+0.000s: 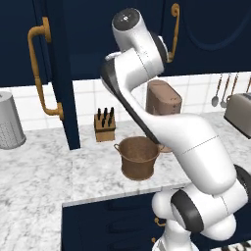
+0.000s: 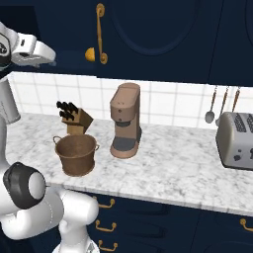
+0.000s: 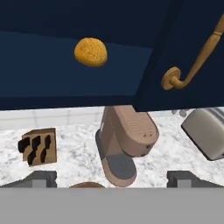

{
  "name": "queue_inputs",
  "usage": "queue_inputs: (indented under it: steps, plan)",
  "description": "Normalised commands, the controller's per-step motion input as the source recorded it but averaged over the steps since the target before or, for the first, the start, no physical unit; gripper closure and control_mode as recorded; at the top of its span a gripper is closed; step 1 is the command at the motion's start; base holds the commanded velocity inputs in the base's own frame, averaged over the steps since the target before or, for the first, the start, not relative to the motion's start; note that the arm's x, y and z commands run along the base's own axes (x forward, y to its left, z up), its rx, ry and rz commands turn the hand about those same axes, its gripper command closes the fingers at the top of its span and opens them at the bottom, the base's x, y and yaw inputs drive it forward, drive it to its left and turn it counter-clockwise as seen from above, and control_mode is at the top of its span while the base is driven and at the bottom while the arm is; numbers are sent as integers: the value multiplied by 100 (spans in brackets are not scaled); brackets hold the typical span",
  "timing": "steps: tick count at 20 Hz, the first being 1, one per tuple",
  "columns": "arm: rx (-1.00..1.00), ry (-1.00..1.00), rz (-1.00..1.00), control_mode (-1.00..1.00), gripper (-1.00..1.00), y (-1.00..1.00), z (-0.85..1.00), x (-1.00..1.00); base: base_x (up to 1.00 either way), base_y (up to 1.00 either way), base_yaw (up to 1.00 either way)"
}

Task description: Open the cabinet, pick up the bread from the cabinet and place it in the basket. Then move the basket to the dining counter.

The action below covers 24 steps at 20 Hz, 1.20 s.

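Orange-yellow bread lies crosswise on the cabinet shelf (door swung open); fingers spread, empty.

The cabinet is finished in dark navy, with a brass handle. The bread is coloured orange-yellow. The basket is rendered brown, the coffee machine tan. The worktop is patterned in white-grey veined marble; the toaster is silver-grey.

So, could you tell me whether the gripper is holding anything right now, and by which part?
Nothing is held. The gripper is open and empty, and the bread sits untouched in the opened cabinet.
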Motion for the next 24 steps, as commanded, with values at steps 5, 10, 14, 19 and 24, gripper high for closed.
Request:
queue_inputs:
  steps: [5,10,14,19,24]
  plan:
    - [-5,0,-2,-100,-100,-5,34,7,0,0,0]
    - [11,-4,5,-100,-100,-6,-3,45,0,0,0]
    - [3,0,18,-100,-100,0,-2,96,0,0,0]
    - [-3,0,12,-100,-100,0,0,71,0,0,0]
    - [-6,0,1,-100,-100,-2,0,53,0,0,0]
